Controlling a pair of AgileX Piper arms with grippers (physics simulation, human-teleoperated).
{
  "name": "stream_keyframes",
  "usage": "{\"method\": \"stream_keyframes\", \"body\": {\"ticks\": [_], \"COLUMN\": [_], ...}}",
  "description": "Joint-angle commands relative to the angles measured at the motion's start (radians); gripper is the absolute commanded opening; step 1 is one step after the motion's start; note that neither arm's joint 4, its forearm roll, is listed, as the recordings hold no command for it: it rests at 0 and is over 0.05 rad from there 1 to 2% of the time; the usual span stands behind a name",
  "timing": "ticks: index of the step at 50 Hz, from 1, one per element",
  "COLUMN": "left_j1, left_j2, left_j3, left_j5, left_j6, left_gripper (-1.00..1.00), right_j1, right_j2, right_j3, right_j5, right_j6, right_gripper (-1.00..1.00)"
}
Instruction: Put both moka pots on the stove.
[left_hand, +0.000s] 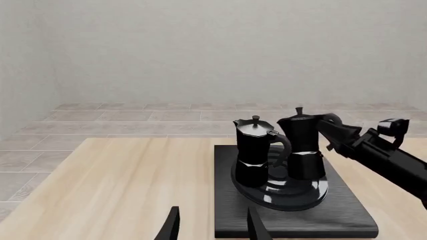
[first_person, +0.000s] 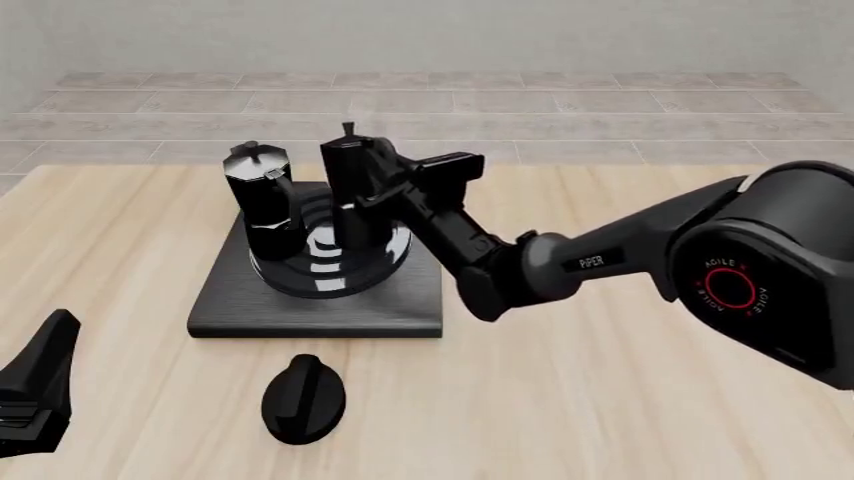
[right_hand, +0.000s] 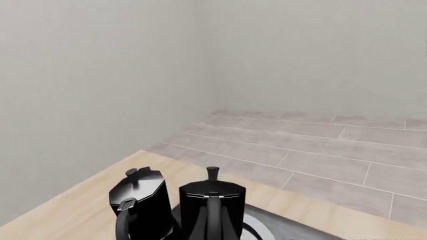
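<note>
While upright on stove (first_person: 220, 305) | moka pots (first_person: 262, 190) glossy black, faceted, black-lidded

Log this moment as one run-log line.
left pot: on stove | right pot: on stove, right tool at handle | left tool: open, clear

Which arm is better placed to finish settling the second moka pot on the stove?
Right. The right gripper is at the handle of the right-hand moka pot, upright on the stove beside the other pot. The left gripper hangs open near the table's front edge, away from both.
</note>
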Motion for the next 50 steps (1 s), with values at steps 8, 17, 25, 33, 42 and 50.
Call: {"method": "stream_keyframes", "body": {"ticks": [8, 17, 25, 33, 42, 50], "left_j1": [0.000, 0.000, 0.000, 0.000, 0.000, 0.000], "left_j2": [0.000, 0.000, 0.000, 0.000, 0.000, 0.000], "left_j3": [0.000, 0.000, 0.000, 0.000, 0.000, 0.000], "left_j5": [0.000, 0.000, 0.000, 0.000, 0.000, 0.000], "left_j6": [0.000, 0.000, 0.000, 0.000, 0.000, 0.000], "left_gripper": [1.00, 1.00, 1.00, 1.00, 1.00, 1.00], "right_j1": [-0.025, -0.022, -0.003, 0.029, 0.010, 0.000], "right_j2": [-0.052, -0.127, -0.173, -0.194, -0.220, -0.251], "right_j3": [0.078, 0.194, 0.272, 0.302, 0.296, 0.321], "right_j5": [0.011, 0.009, -0.002, 0.009, 0.065, 0.072], "right_j6": [-0.029, -0.042, -0.050, -0.094, -0.117, -0.113], "right_gripper": [-1.00, -1.00, -1.00, 1.00, 1.00, 1.00]}}
